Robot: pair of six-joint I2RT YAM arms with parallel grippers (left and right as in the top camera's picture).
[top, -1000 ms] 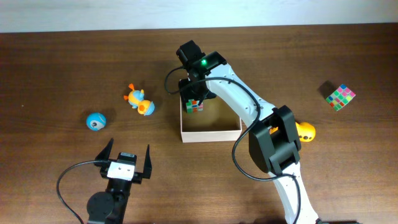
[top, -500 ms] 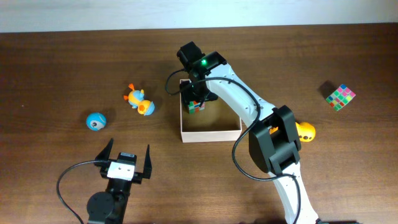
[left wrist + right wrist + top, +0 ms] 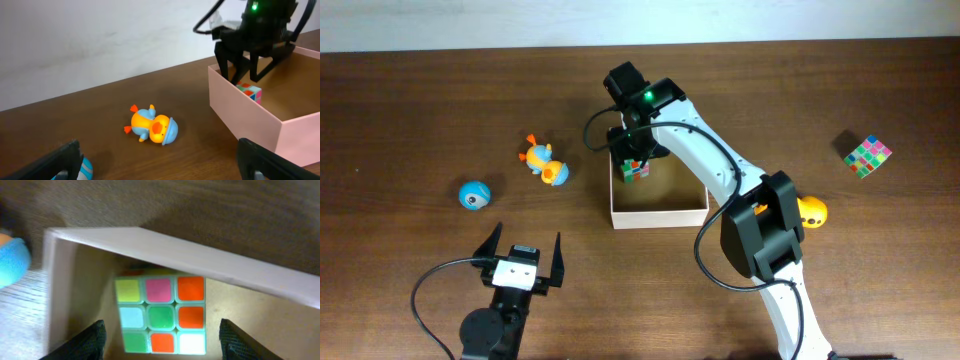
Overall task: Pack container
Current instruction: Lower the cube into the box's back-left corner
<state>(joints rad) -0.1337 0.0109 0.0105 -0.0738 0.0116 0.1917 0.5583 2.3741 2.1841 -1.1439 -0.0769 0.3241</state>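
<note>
Looking roughly a quarter done: one puzzle cube (image 3: 634, 170) sits in the far-left corner of the box (image 3: 660, 220), right claw (image 3: 241, 75) spread loose around it without gripping, left claw (image 3: 524, 256) wide open and empty, while the duck (image 3: 546, 162), blue ball (image 3: 474, 194), second cube (image 3: 867, 155) and orange toy (image 3: 811, 211) wait outside.

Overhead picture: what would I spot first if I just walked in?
A white arm reaches over the box in the middle, its right gripper open around a colourful puzzle cube in the box's top-left corner. Bright toys lie around: an orange-and-blue duck and a blue ball on the left, another cube far right.
</note>
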